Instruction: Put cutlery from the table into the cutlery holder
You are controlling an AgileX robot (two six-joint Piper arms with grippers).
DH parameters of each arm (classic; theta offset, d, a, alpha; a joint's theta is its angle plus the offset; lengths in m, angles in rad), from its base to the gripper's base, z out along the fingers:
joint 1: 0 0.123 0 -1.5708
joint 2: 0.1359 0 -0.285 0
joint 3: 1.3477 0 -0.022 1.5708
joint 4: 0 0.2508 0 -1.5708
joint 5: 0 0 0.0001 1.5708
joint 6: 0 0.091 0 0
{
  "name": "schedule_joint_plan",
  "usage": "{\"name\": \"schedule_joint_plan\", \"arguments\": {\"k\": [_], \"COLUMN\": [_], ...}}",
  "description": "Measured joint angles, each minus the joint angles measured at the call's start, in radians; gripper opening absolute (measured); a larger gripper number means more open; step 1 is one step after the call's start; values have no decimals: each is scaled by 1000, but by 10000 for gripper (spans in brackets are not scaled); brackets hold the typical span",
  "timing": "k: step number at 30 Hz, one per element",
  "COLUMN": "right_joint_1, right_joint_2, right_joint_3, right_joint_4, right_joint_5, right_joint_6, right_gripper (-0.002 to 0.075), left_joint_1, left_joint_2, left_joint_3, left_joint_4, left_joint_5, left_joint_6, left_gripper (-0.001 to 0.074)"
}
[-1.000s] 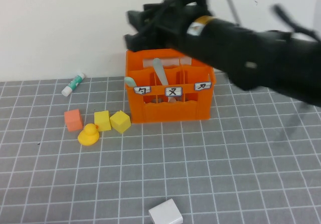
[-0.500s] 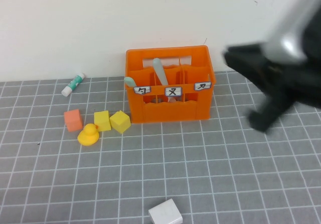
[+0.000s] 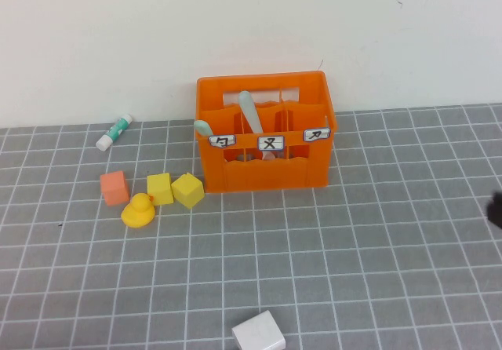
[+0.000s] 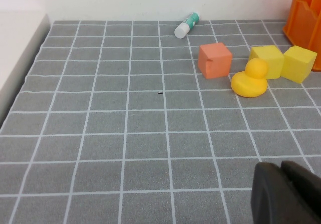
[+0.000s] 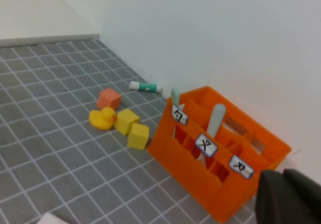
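The orange cutlery holder (image 3: 267, 165) stands on the grey grid table (image 3: 353, 271) near the back wall. Two mint-green pieces of cutlery stand in it: one (image 3: 249, 112) in the middle compartment, one (image 3: 203, 128) leaning out of the left compartment. Both also show in the right wrist view, the middle one (image 5: 216, 117) and the left one (image 5: 175, 96), in the holder (image 5: 200, 176). My right gripper (image 5: 282, 176) is shut and empty, to the right of the holder. My left gripper (image 4: 281, 168) is shut and empty, low over bare table, well to the left of the holder (image 4: 306, 18).
A white-and-green tube (image 3: 115, 131) lies by the wall at the left. An orange cube (image 3: 114, 187), a yellow duck (image 3: 139, 210) and two yellow cubes (image 3: 160, 187) (image 3: 188, 190) sit left of the holder. A white block (image 3: 259, 333) lies at the front edge.
My right arm has pulled back from above the holder, moving right and almost out of the high view. The cutlery stays in the holder.
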Motion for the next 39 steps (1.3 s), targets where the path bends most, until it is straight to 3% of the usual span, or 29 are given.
{"name": "schedule_joint_plan", "arguments": {"k": [14, 23, 24, 31, 39], "right_joint_1": [-30, -312, -414, -696, -746], "right_joint_2": [-79, -238, -306, -524, -639], "right_joint_3": [340, 471, 482, 497, 591], "right_joint_4": [5, 24, 21, -138, -264], "right_joint_5": [-134, -253, -241, -40, 41], "right_joint_6": [23, 27, 27, 123, 416], "right_gripper": [-2, -2, -2, -2, -3], "left_joint_1": [0, 0, 0, 0, 0], "left_joint_2": [0, 0, 0, 0, 0], "left_joint_3": [0, 0, 0, 0, 0], "left_joint_4": [0, 0, 0, 0, 0], "left_joint_5": [0, 0, 0, 0, 0], "left_joint_6": [0, 2, 2, 2, 2], "left_gripper": [-1, -1, -1, -1, -1]}}
